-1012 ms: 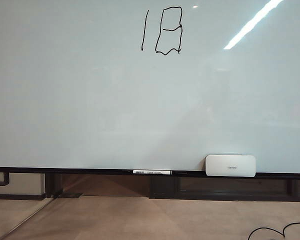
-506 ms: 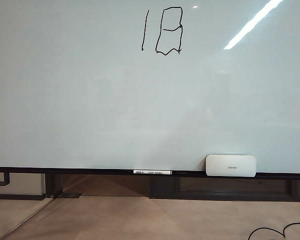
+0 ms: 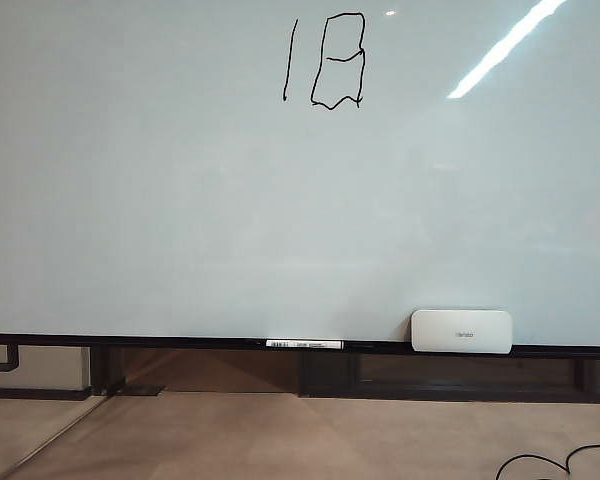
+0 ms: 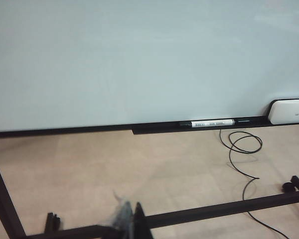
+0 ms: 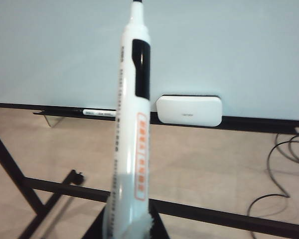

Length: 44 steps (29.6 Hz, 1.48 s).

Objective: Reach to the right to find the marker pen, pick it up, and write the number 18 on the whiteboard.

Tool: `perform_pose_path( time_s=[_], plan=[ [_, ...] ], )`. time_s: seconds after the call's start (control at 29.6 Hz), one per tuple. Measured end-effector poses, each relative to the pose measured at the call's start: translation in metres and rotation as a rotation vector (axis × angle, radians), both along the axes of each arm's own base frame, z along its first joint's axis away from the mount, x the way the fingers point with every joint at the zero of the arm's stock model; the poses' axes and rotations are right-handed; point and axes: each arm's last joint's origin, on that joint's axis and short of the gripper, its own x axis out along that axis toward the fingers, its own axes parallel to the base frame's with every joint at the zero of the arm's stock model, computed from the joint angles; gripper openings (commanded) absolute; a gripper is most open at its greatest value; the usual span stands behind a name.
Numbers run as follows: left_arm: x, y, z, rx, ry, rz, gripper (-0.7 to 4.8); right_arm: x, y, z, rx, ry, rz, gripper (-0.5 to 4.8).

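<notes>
**The 18 is sitting on the board, and the pen is poking in from the side**

The whiteboard (image 3: 180, 200) is filling almost the whole exterior view. The number 18 (image 3: 325, 60) is showing near its top, in thin black lines. The marker pen (image 5: 132, 124) is standing up tall in the right wrist view, with its white body and black tip pointing at the board. The right pincer (image 5: 127, 226) is closing on the pen's lower end and holding it. In the exterior view only the pen's tip is peeking in at the right edge, well away from the 18.

The left pincer (image 4: 129, 224) is showing only as a dark, blurry bit low in the left wrist view. It is closed.

A second marker (image 3: 304, 344) with a barcode label is lying on the dark rail under the board. A white eraser (image 3: 461, 331) is sitting on the same rail, off to the right of it. A black cable (image 4: 241, 149) is curling on the floor.
</notes>
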Motion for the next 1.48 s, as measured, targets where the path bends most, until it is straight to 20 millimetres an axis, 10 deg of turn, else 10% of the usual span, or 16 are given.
perform_pose_path(
  time_s=[1.48],
  plan=[
    [0.0000,0.0000,-0.0004,0.014,0.001,0.000,-0.05,-0.0006,-0.0006,-0.0059,0.001,0.065,-0.019,-0.01]
  ],
)
